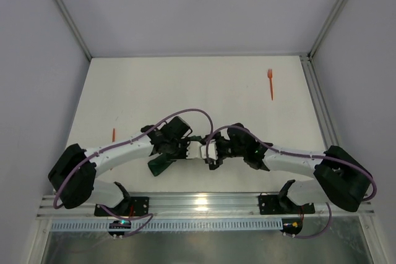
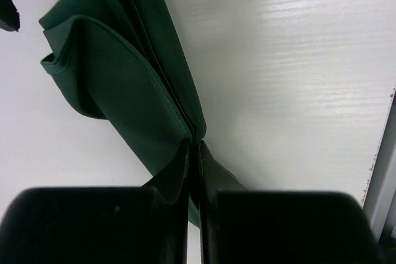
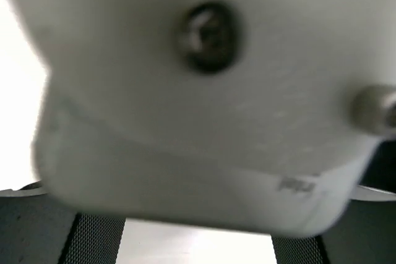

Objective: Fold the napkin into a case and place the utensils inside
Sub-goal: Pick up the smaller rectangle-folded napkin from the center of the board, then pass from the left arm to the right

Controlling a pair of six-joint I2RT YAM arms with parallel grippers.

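Note:
The dark green napkin [image 1: 158, 165] lies folded into a narrow layered strip near the table's front edge. In the left wrist view the napkin [image 2: 117, 85] runs away from my fingers [image 2: 179, 177]. My left gripper [image 1: 166, 154] is shut on the strip's near end [image 2: 197, 153]. My right gripper [image 1: 213, 153] faces the left arm's white wrist link [image 3: 204, 91], which fills its view. Its mesh pads [image 3: 93, 239] stand wide apart with nothing between them. The orange fork [image 1: 270, 83] lies at the far right. A second orange utensil [image 1: 114, 134] lies at the left.
The two arms meet at the front centre, wrists almost touching. A metal rail [image 1: 204, 205] runs along the near edge. Grey walls close in the white table [image 1: 198, 91] on three sides.

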